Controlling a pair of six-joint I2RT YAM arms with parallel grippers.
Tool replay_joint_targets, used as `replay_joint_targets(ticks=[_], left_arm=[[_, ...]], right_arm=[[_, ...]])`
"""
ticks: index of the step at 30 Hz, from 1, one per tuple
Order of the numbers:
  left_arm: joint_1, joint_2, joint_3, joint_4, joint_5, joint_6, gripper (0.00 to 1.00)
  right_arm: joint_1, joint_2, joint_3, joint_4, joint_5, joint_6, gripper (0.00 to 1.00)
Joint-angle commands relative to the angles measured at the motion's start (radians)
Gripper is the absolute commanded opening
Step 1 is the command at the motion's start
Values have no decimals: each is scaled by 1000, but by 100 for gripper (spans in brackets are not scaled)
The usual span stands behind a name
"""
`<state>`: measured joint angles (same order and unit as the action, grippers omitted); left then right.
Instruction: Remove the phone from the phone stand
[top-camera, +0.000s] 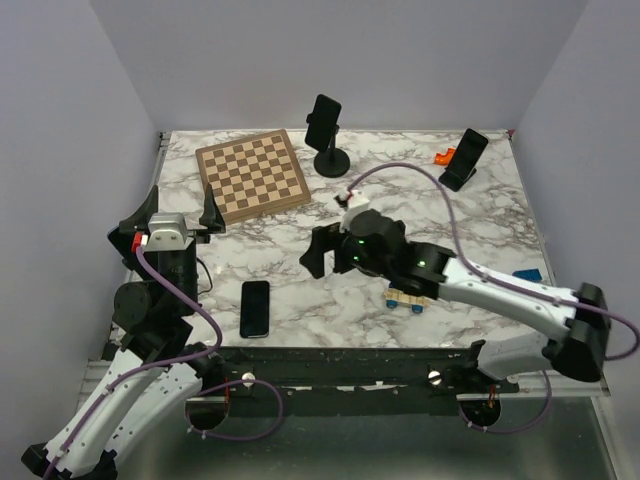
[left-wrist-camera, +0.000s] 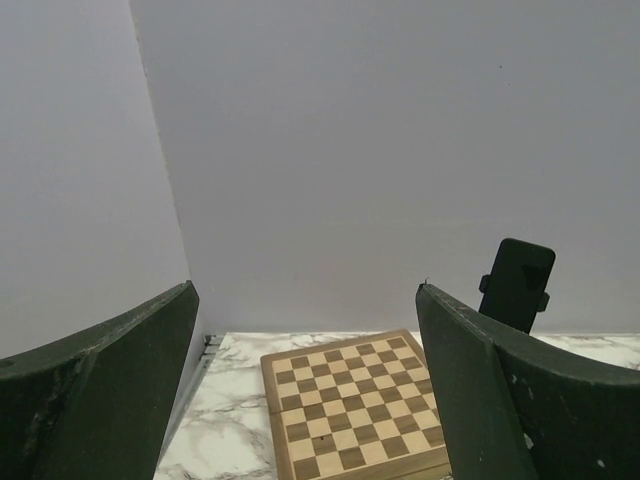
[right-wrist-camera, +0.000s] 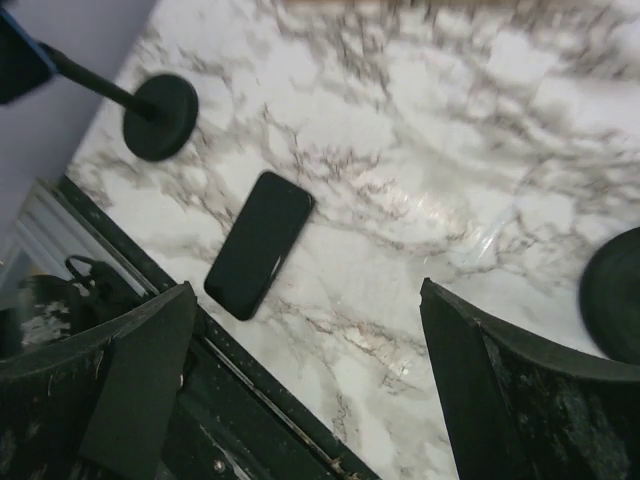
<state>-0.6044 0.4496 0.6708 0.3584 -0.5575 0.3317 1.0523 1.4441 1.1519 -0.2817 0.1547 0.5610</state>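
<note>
A black phone (top-camera: 322, 120) stands upright in a black stand with a round base (top-camera: 332, 163) at the back centre; it also shows in the left wrist view (left-wrist-camera: 518, 283). A second black phone (top-camera: 465, 158) leans on a stand at the back right. A third black phone (top-camera: 255, 308) lies flat near the front edge and shows in the right wrist view (right-wrist-camera: 260, 243). My left gripper (top-camera: 172, 213) is open and empty, raised at the left, facing the back wall (left-wrist-camera: 305, 290). My right gripper (top-camera: 318, 250) is open and empty above mid-table, right of the flat phone (right-wrist-camera: 307, 287).
A wooden chessboard (top-camera: 252, 175) lies at the back left (left-wrist-camera: 350, 405). A small blue and wood toy cart (top-camera: 405, 298) sits under the right arm. An orange piece (top-camera: 445, 156) and a blue piece (top-camera: 528, 273) lie at the right. The right wrist view shows another round base with a stem (right-wrist-camera: 160, 117).
</note>
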Motion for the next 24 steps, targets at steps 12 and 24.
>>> replay_joint_targets(ticks=[12, 24], left_arm=[[-35, 7, -2, -5, -18, -17, 97], [-67, 16, 0, -9, -25, -2, 97]], right_arm=[[-55, -290, 3, -411, 680, 237, 100], [-343, -272, -27, -258, 185, -252, 100]])
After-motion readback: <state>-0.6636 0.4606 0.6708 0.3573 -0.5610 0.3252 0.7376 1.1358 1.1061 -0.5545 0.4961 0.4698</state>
